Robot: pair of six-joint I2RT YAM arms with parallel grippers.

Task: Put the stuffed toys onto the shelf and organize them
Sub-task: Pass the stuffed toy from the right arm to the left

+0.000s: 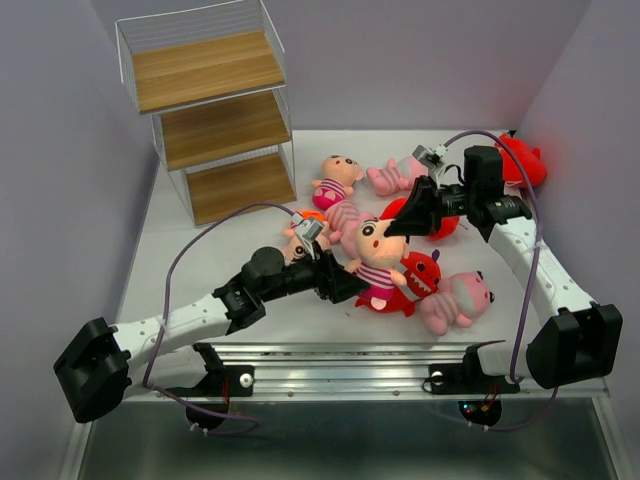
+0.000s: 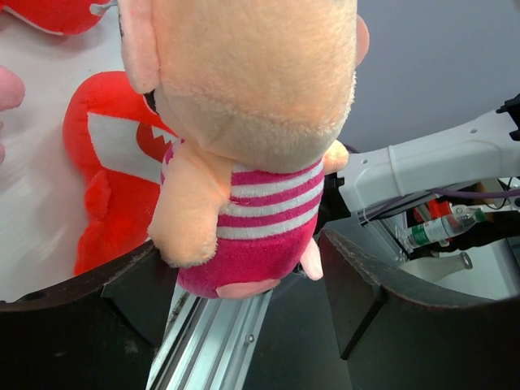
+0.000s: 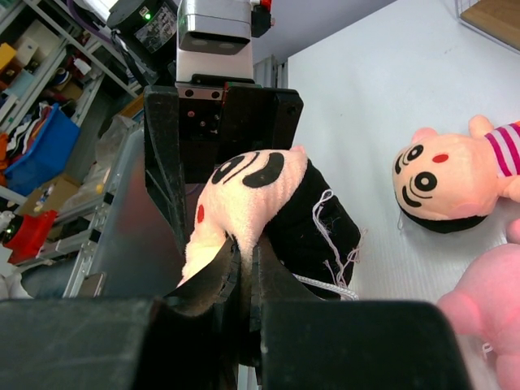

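Doll (image 1: 372, 242) at table (image 1: 215, 255) centre: left jaws open at striped body, right jaws pinched together on head. Red shark (image 1: 422, 272), pink animal (image 1: 455, 298) just beside, toward near-right corner. Second doll (image 1: 335, 180) behind, toward far edge. Shelf (image 1: 215, 110) at far-left corner; bare table along left edge beside it.

White table (image 1: 170, 215) with stuffed toys (image 1: 335, 180), shelf (image 1: 215, 125)

A lab, judging by cluttered storage bins (image 3: 36, 150).
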